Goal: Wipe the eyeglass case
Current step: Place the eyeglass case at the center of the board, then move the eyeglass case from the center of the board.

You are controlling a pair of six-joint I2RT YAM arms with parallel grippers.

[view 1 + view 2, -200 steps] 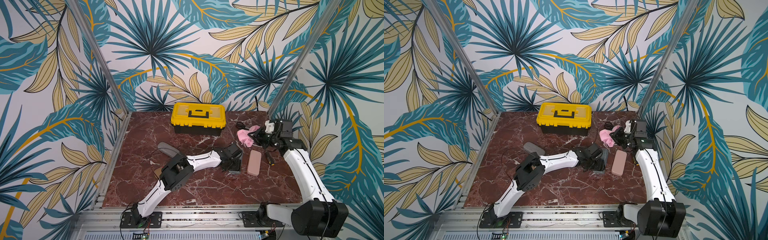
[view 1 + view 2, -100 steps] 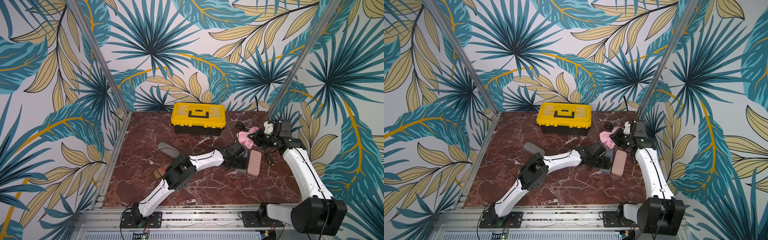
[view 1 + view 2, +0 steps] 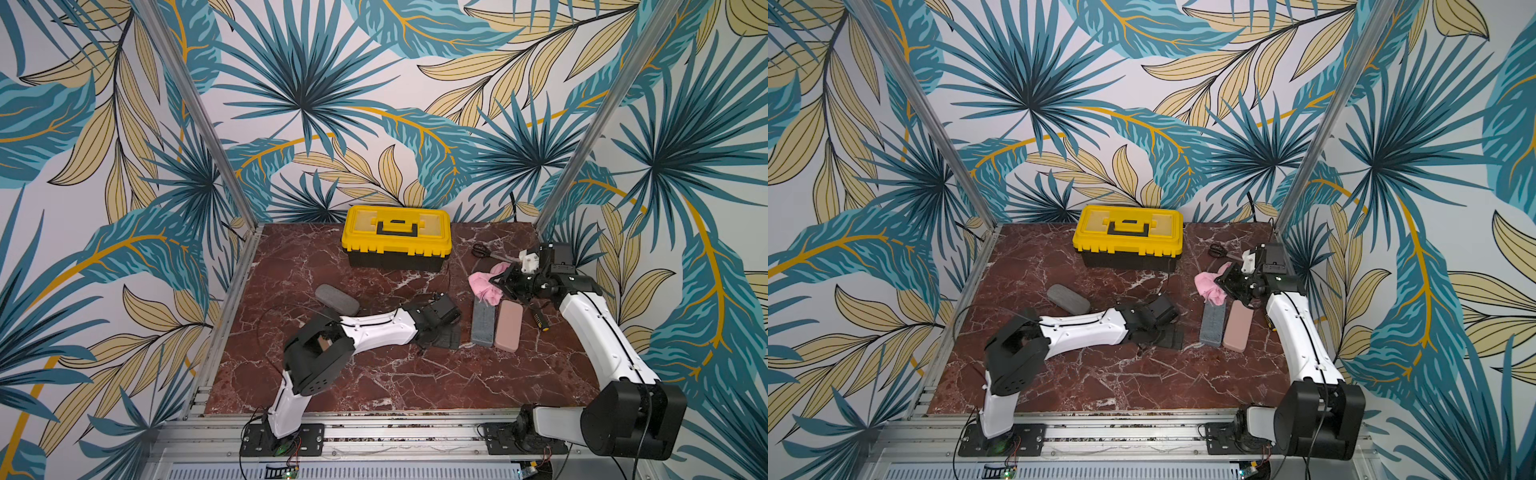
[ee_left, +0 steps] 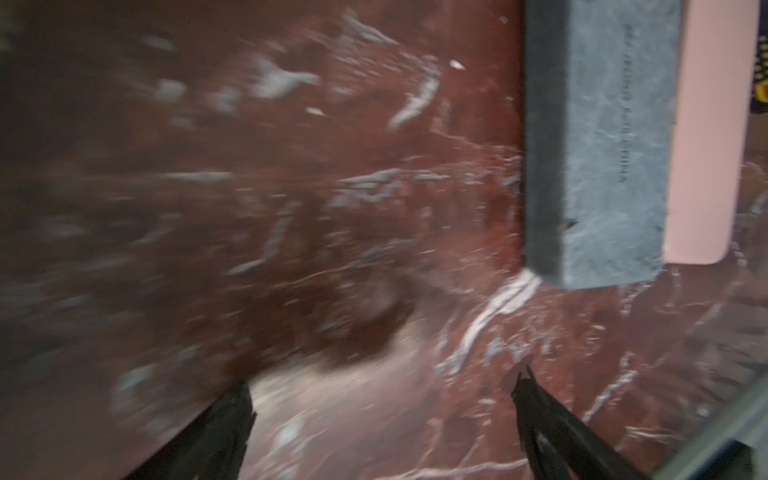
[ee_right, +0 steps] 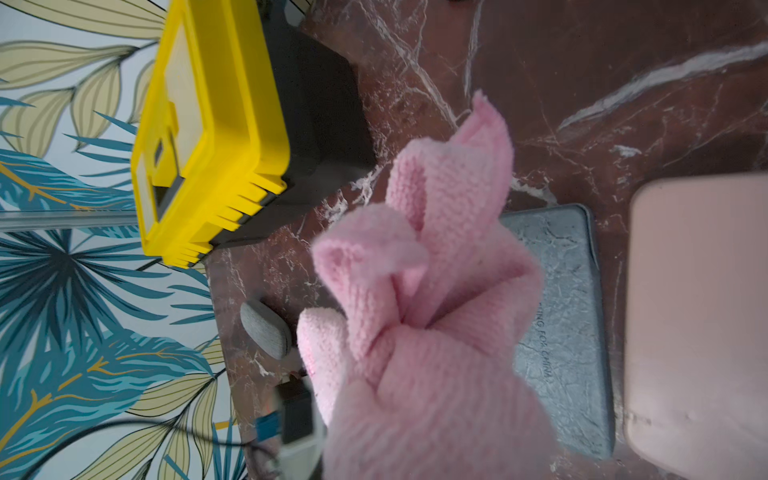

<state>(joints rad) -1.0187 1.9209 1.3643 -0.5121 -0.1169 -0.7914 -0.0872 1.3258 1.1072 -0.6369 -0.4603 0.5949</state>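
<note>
As far as I can judge, no wiping has begun. The eyeglass case [image 3: 483,321], a grey rectangular one, lies flat on the right half of the table [image 3: 374,374], its long side running near to far, with a pink case [image 3: 508,325] right against it on the right. The right gripper [image 3: 503,281] is clenched on a bunched pink cloth [image 3: 484,286], which hangs at the far end of the eyeglass case, so the setup looks done and the strokes along the lid are what is left. The left gripper [image 4: 382,409] is released and empty, its 2 fingers [image 4: 226,424] spread wide over bare marble just left of the case's near end, touching nothing I can see. There are 3 cases on the table, counting a grey oval case [image 3: 336,299] well apart to the left. I take the rectangular one as the target only because the cloth is poised at it. Whether the cloth touches the case cannot be told: in the right wrist view the cloth fills the middle, hiding the gripper's jaws and part of the case. The left wrist view is blurred over most of the marble, but the print on the case is partly readable there. A yellow toolbox [image 3: 396,237], scissors [image 3: 481,250] and a screwdriver [image 3: 539,320] lie clear of the work.
</note>
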